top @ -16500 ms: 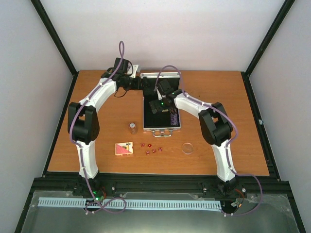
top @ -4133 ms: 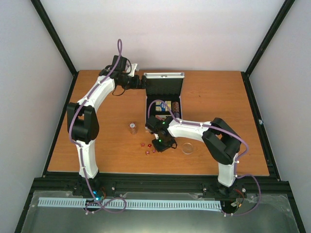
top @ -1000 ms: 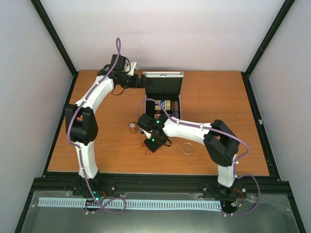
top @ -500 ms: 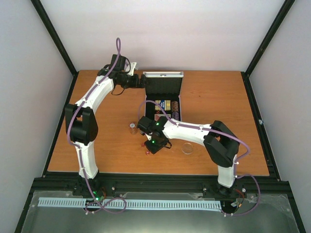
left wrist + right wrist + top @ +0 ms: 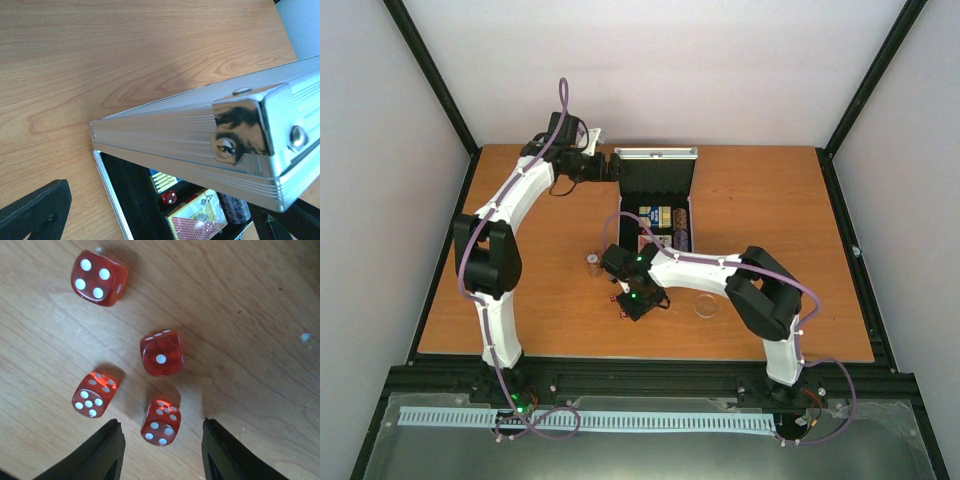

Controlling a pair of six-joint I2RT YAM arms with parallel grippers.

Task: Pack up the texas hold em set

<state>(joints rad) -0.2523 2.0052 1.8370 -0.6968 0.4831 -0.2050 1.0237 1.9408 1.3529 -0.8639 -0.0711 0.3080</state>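
Wooden tabletop [image 5: 770, 200]; case [image 5: 658, 182] lengthwise near-to-far, lid [image 5: 190, 135] up; left end effector [image 5: 607, 167] agape, right end effector [image 5: 631, 302] agape astride die [image 5: 161, 422].

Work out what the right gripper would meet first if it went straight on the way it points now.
Most likely the nearest red die, lying on the table between the open fingertips of the right gripper; depth is hard to judge.

I'm seeing see-through red dice [image 5: 161, 354] with white pips, ribbed silver case [image 5: 190, 132] lined black, red-patterned card deck [image 5: 197, 226], orange woodgrain table [image 5: 100, 50]
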